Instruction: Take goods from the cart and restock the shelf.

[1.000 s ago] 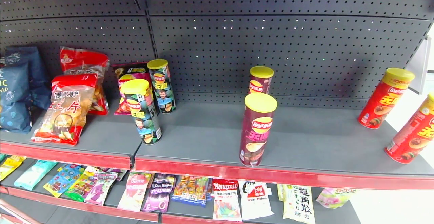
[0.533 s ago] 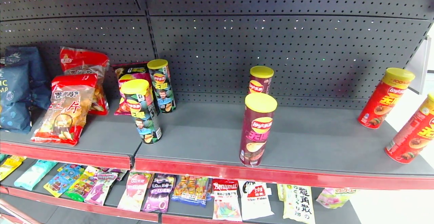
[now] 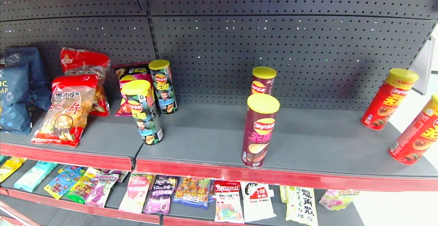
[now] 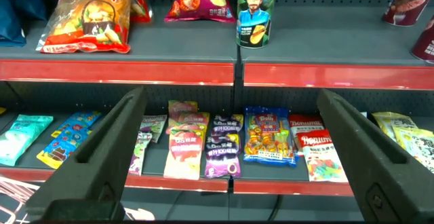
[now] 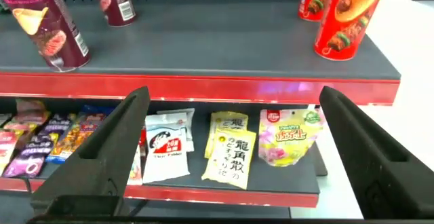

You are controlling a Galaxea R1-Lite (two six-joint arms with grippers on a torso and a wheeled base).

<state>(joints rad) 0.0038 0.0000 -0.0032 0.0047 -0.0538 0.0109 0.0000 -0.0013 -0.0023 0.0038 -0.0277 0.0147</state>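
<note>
Perforated dark panels back the grey shelf [image 3: 308, 143] and its red lip in the head view. A maroon can [image 3: 259, 132] stands upright near the lip, with a second maroon can [image 3: 262, 80] behind it by the back panel. Two red cans [image 3: 388, 99] stand at the robot's right end. Two dark patterned cans [image 3: 143, 113] stand toward its left, next to red snack bags [image 3: 66, 109] and blue bags [image 3: 17, 89]. Flat sachets [image 3: 227, 202] line the lower tier [image 3: 342, 215].

In the left wrist view, the left gripper [image 4: 230, 94] hangs short of the shelving, its jaws spread wide with nothing between them. The lower tier's sachets lie beyond the fingertips, framed in the gap. Farther on, past the red lip, one dark patterned can stands roughly in line with the middle of the gap. A red snack bag sits beyond one finger, outside the gap.

In the right wrist view, the right gripper [image 5: 235, 91] also has its jaws wide apart and empty, clear of the shelf. Pale sachets lie in the gap beyond the tips. Past the lip, the maroon cans stand beyond one finger and the red cans beyond the other.
</note>
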